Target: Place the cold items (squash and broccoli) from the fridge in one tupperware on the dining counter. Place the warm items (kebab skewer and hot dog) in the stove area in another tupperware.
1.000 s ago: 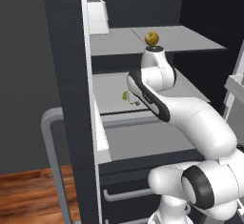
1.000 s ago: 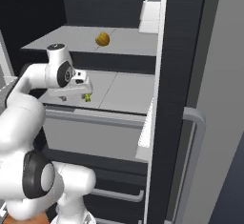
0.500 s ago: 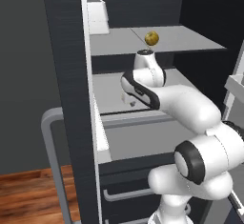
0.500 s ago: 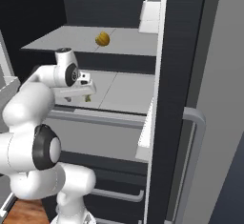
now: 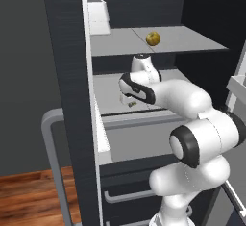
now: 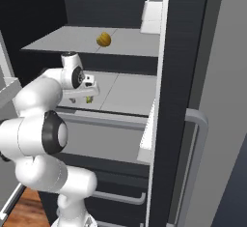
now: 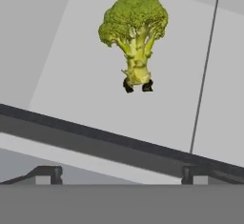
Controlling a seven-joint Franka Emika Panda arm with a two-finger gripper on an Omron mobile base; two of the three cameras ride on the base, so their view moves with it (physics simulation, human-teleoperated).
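The arm is reaching into the open fridge [image 5: 72, 76] over the middle shelf [image 6: 130, 93]. The gripper [image 7: 116, 174] is standing wide open and holding nothing; its two finger tips [image 7: 47, 174] are showing at 6 o'clock in the hand view. The broccoli [image 7: 135, 37] is lying on the middle shelf, at 12 o'clock from the gripper and apart from it, its stem pointing toward the gripper. In the left base view the broccoli [image 5: 132, 104] is showing as a small green patch just below the hand. The squash [image 5: 153, 38] is sitting on the upper shelf [image 5: 192, 40], above the hand. A white bin [image 6: 153, 13] is fixed to the inside of the open fridge door.
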